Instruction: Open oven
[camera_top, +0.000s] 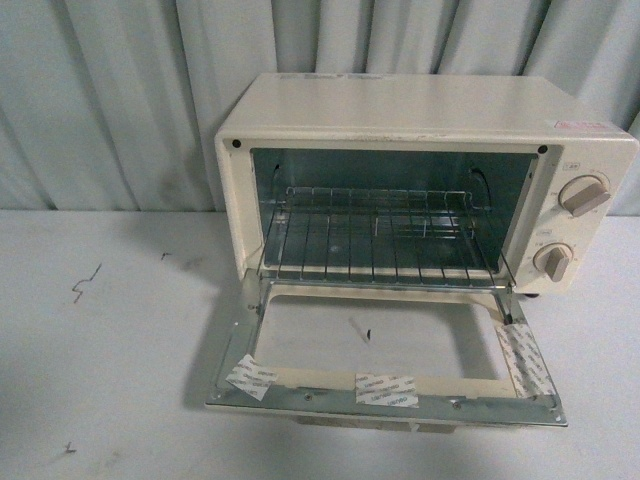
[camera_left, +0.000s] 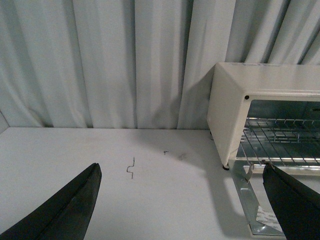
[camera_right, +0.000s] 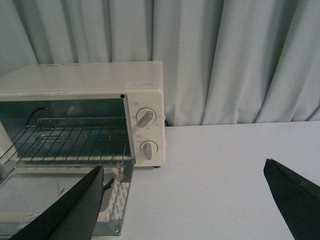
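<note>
The cream-white oven (camera_top: 420, 110) stands on the white table with its glass door (camera_top: 385, 350) dropped flat toward me, fully down. A wire rack (camera_top: 375, 240) shows inside, and two beige knobs (camera_top: 583, 195) sit on its right face. Neither arm shows in the front view. My left gripper (camera_left: 185, 200) is open over bare table beside the oven (camera_left: 227, 110), holding nothing. My right gripper (camera_right: 182, 200) is open too, over the table on the knob side of the oven (camera_right: 145, 90), one finger (camera_right: 75, 210) overlapping the door's corner in the picture.
Pale curtains (camera_top: 120, 100) hang close behind the oven. Small dark marks (camera_top: 85, 285) lie on the table left of the oven. White tape strips (camera_top: 387, 390) stick to the door's inner frame.
</note>
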